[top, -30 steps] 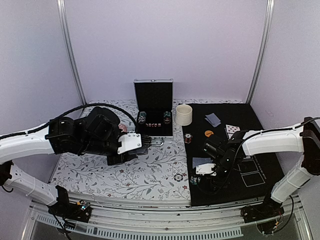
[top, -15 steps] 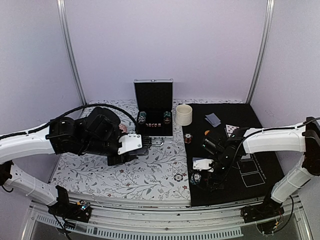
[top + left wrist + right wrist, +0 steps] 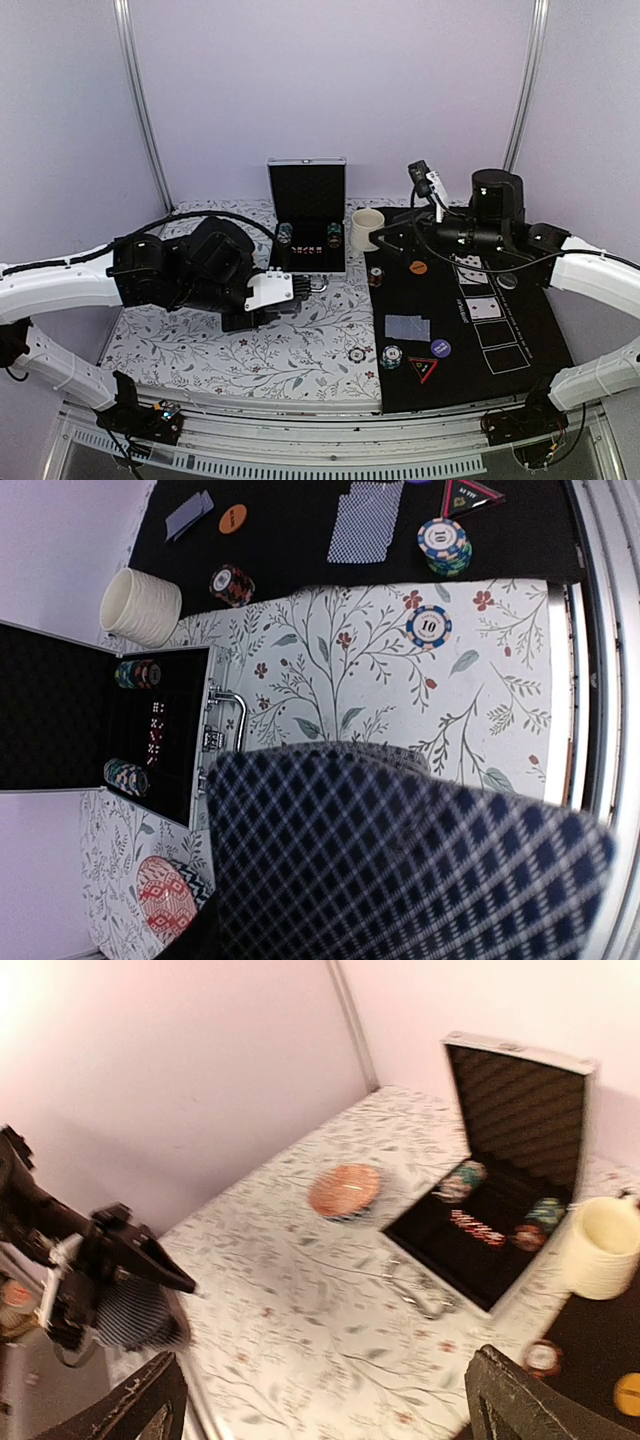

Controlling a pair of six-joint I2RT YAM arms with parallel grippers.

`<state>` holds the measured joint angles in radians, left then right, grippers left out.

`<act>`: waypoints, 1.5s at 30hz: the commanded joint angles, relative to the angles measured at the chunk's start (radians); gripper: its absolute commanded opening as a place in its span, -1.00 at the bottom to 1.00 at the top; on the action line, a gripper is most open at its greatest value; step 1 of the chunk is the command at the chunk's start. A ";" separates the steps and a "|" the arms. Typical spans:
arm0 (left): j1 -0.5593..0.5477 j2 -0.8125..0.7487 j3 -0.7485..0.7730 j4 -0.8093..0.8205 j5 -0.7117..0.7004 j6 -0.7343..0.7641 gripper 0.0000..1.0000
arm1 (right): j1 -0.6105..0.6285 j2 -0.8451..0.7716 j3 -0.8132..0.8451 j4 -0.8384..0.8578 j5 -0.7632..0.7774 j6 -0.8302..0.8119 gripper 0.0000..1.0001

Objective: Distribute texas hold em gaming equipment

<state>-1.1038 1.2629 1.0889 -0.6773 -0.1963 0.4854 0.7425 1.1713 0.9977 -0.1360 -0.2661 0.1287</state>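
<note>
My left gripper (image 3: 274,290) hovers over the floral cloth, shut on a deck of playing cards (image 3: 400,860) whose blue-diamond back fills the lower left wrist view. My right gripper (image 3: 388,240) is raised near the cream cup (image 3: 367,229), open and empty, its fingers (image 3: 140,1405) spread wide. On the black mat lie a face-down card (image 3: 407,327), a chip stack (image 3: 392,356), the triangle marker (image 3: 422,367), a dark blue disc (image 3: 440,348), an orange disc (image 3: 418,267) and another chip stack (image 3: 376,277). One chip (image 3: 357,355) lies on the cloth.
An open black case (image 3: 307,215) with chips stands at the back of the cloth. The pink ribbed dish (image 3: 344,1190) sits left of it. White-faced cards (image 3: 483,307) lie on the mat's printed boxes. The table's front rail (image 3: 600,680) runs close by.
The right arm has lifted off the near mat and swung back toward the cup, its gripper opening wide. A chip stack, triangle marker and blue disc now show there. The left arm barely shifted.
</note>
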 commanded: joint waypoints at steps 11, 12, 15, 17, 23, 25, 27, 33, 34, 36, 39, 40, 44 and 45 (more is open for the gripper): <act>-0.005 0.038 0.062 0.042 -0.028 0.016 -0.17 | 0.127 0.437 0.077 0.510 -0.523 0.712 0.95; -0.005 0.038 0.060 0.043 -0.032 0.017 -0.17 | 0.132 0.446 0.075 0.514 -0.526 0.713 0.95; -0.004 0.040 0.060 0.048 -0.035 0.021 -0.17 | 0.149 0.470 0.077 0.524 -0.549 0.715 0.95; -0.004 0.042 0.063 0.050 -0.037 0.021 -0.17 | 0.158 0.485 0.079 0.527 -0.554 0.718 0.95; -0.004 0.046 0.063 0.065 -0.036 0.025 -0.17 | 0.175 0.540 0.114 0.532 -0.579 0.723 0.95; -0.004 0.046 0.063 0.067 -0.034 0.025 -0.17 | 0.179 0.558 0.133 0.532 -0.591 0.722 0.90; -0.005 0.047 0.062 0.069 -0.031 0.028 -0.17 | 0.182 0.568 0.145 0.533 -0.598 0.720 0.82; -0.005 0.050 0.060 0.074 -0.030 0.033 -0.18 | 0.183 0.594 0.160 0.542 -0.619 0.728 0.45; -0.004 0.052 0.059 0.076 -0.032 0.033 -0.18 | 0.184 0.597 0.164 0.540 -0.620 0.730 0.39; -0.005 0.050 0.057 0.080 -0.038 0.035 -0.18 | 0.184 0.603 0.170 0.540 -0.625 0.730 0.29; -0.005 0.049 0.054 0.089 -0.042 0.037 -0.18 | 0.185 0.606 0.175 0.539 -0.633 0.732 0.13; -0.005 0.050 0.054 0.091 -0.042 0.038 -0.18 | 0.185 0.607 0.176 0.538 -0.638 0.732 0.02; -0.004 0.055 0.054 0.092 -0.040 0.040 -0.18 | 0.185 0.605 0.180 0.533 -0.657 0.726 -0.49; -0.004 0.056 0.053 0.092 -0.038 0.039 -0.16 | 0.185 0.602 0.181 0.531 -0.660 0.720 -0.58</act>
<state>-1.1065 1.3098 1.1275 -0.6186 -0.2260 0.5167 0.9150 1.7744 1.1400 0.3645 -0.8730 0.8604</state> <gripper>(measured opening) 0.413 0.281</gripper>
